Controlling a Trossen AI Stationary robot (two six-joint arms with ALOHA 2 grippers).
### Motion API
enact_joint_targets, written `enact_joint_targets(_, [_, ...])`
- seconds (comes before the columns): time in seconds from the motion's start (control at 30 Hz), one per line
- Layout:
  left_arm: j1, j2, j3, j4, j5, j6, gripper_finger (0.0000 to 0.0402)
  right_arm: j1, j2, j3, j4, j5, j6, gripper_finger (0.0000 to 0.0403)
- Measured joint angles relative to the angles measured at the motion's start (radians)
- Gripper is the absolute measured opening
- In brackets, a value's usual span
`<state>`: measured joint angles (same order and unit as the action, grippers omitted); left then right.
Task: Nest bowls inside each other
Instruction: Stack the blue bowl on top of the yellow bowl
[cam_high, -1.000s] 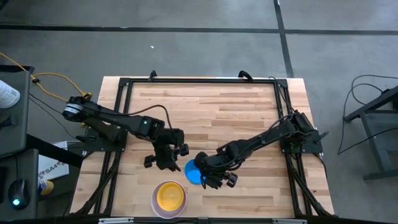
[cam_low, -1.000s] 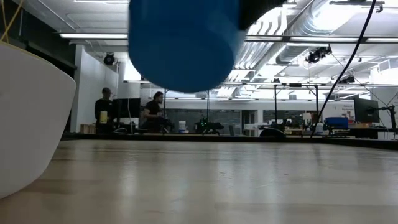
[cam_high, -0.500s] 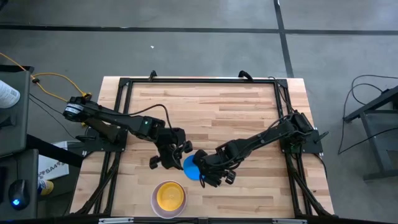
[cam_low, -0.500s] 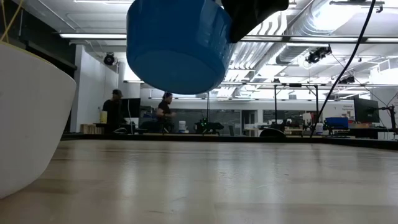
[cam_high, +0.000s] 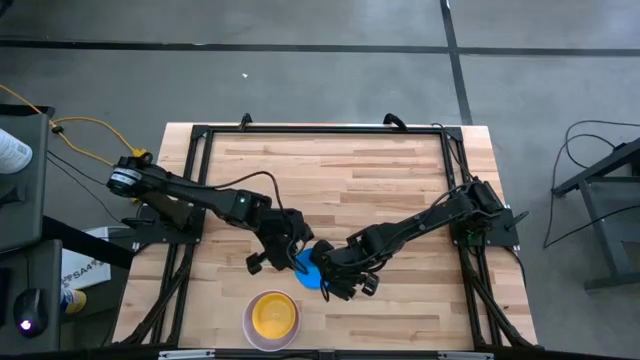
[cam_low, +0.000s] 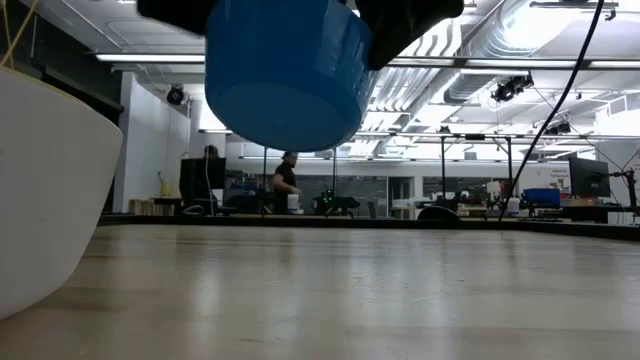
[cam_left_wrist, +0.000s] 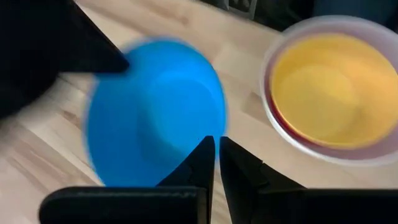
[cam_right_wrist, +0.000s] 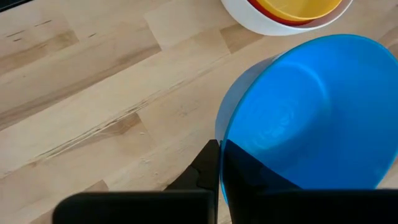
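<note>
The blue bowl (cam_high: 308, 269) hangs tilted above the table (cam_low: 285, 75), with my right gripper (cam_high: 324, 274) shut on it. My left gripper (cam_high: 296, 256) stands right by the bowl's left side. Its fingers (cam_left_wrist: 216, 149) are together but for a thin slit, with their tips over the bowl's rim (cam_left_wrist: 211, 134); whether they touch it I cannot tell. Near the front edge stands the white bowl (cam_high: 249, 322), with a red bowl (cam_left_wrist: 292, 127) and the yellow bowl (cam_high: 272, 315) nested inside it. My right gripper pinches the blue bowl's rim (cam_right_wrist: 222, 134) between its two fingers, one on each side of the wall. One finger (cam_right_wrist: 249, 180) shows dark against the blue plastic. The bowl is lifted clear of the table and tilted, its opening facing up toward the wrist.
The stack of bowls (cam_low: 50, 190) sits near the table's front edge, a little left of the blue bowl. A black frame (cam_high: 320, 129) runs around the wooden table. The far half of the wood (cam_high: 330, 170) is bare. A person walks in the room beyond.
My left gripper has moved toward the table's right edge, up to the blue bowl, and has rolled about its own line. The blue bowl has tipped a little in my right gripper's hold and stays clear of the table.
</note>
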<state>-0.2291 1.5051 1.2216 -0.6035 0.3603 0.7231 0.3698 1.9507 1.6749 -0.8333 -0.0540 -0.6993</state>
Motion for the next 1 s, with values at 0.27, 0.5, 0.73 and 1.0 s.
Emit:
enact_joint_targets(0.27, [0.0, 0.008, -0.001, 0.003, -0.011, 0.01, 0.0028, 0.0, 0.0, 0.001, -0.011, -0.001, 0.02, 0.0004])
enact_joint_targets(0.5, [0.0, 0.008, -0.001, 0.001, -0.013, 0.005, 0.0087, 0.0, 0.0, 0.001, -0.01, -0.001, 0.021, 0.0004])
enact_joint_targets(0.73, [0.0, 0.008, -0.001, -0.003, -0.016, 0.048, 0.0124, 0.0, 0.0, 0.001, 0.002, -0.001, 0.022, 0.0004])
enact_joint_targets(1.0, [0.0, 0.008, -0.001, -0.008, -0.016, 0.091, 0.0124, 0.0, 0.0, 0.001, 0.029, -0.003, 0.027, 0.0004])
